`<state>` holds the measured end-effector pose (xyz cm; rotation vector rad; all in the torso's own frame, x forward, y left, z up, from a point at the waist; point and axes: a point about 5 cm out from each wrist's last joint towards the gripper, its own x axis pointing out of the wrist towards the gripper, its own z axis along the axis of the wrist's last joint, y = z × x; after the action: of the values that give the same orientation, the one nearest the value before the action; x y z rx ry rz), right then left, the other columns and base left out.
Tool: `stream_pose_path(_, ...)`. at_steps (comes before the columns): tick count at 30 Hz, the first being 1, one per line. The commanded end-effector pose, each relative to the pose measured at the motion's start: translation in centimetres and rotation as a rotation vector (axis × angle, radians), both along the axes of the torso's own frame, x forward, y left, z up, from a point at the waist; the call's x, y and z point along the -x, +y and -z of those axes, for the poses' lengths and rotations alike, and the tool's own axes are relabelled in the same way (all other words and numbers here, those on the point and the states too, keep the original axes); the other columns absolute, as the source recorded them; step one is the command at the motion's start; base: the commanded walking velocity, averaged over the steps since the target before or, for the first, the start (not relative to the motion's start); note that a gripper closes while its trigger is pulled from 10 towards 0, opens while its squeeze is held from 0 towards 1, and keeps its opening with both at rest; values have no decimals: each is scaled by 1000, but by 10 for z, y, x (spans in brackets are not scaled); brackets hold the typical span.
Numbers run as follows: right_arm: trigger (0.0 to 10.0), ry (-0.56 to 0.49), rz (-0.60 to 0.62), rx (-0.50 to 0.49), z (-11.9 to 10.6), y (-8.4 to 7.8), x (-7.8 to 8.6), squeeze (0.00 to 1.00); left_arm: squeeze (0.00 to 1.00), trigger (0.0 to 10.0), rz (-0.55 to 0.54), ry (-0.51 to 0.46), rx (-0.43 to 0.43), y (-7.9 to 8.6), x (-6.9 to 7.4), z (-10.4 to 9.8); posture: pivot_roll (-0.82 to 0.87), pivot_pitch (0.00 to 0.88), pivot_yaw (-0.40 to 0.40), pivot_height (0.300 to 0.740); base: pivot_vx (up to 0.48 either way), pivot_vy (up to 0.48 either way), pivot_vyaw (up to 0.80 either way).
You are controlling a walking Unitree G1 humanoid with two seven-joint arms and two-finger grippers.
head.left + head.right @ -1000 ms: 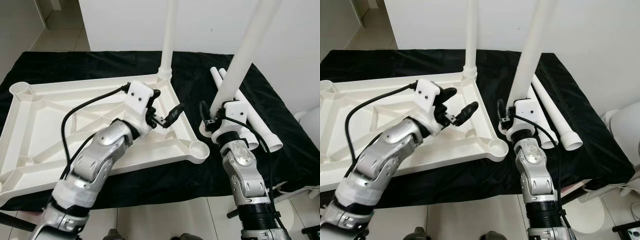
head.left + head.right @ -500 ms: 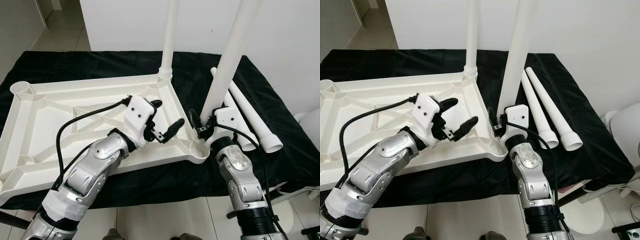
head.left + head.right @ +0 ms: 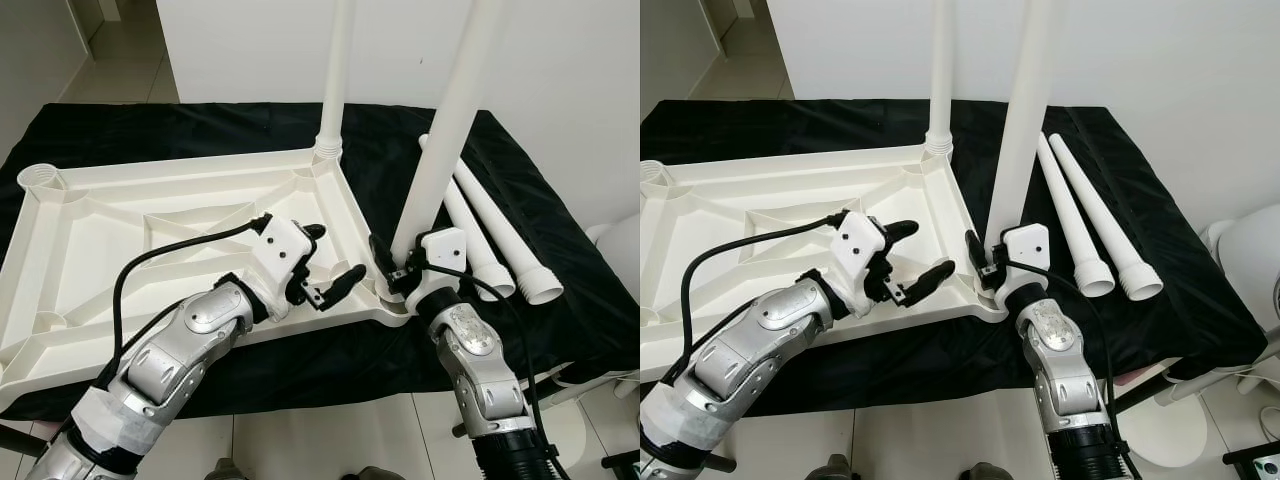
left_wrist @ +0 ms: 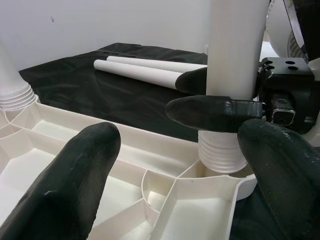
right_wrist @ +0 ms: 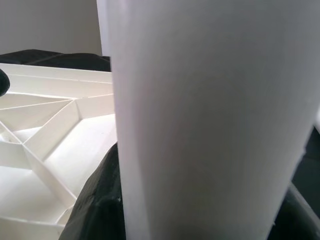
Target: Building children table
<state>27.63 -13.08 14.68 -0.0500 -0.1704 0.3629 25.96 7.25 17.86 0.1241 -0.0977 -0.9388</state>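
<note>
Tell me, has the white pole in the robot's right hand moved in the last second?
Yes. The pole in the right hand moved from beside the loose poles leftward to the tabletop's near corner socket.

Both upright legs (image 3: 458, 110) cut off at top edge.

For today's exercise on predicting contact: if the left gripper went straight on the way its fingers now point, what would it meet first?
Most likely the upright leg held by the right gripper at the tabletop's corner socket. The left gripper is open and aimed at it; depth is uncertain, so it might first graze the right gripper's fingers.
</note>
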Motion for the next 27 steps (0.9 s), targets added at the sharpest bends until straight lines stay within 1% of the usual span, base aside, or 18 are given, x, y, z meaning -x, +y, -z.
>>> stream_pose_path(1, 10000, 22, -7, 4, 6, -2, 2, 0, 0, 10000, 362, 26, -54, -10, 19, 3, 50, 14, -47, 740, 0, 0, 0)
stream_pose_path(6, 10000, 72, -36, 42, 21, -2, 8, 0, 0, 10000, 374, 31, -65, -9, 20, 4, 52, 13, -45, 740, 0, 0, 0)
stream_pose_path(12, 10000, 92, -50, 56, 27, -4, 12, 0, 0, 10000, 377, 31, -69, -9, 21, 3, 54, 12, -45, 740, 0, 0, 0)
stream_pose_path(16, 10000, 116, -45, 62, 35, -9, 15, 0, 0, 10000, 380, 30, -72, -9, 21, 2, 56, 10, -43, 740, 0, 0, 0)
stream_pose_path(20, 10000, 130, -29, 52, 39, -13, 15, 0, 0, 10000, 382, 27, -72, -9, 21, 2, 57, 7, -40, 740, 0, 0, 0)
stream_pose_path(24, 10000, 148, 14, -12, 43, -19, 11, 0, 0, 10000, 391, 23, -75, -10, 21, 0, 58, 3, -37, 740, 0, 0, 0)
stream_pose_path(27, 10000, 155, 25, -16, 46, -20, 11, 0, 0, 10000, 393, 20, -77, -10, 21, 0, 58, 0, -33, 740, 0, 0, 0)
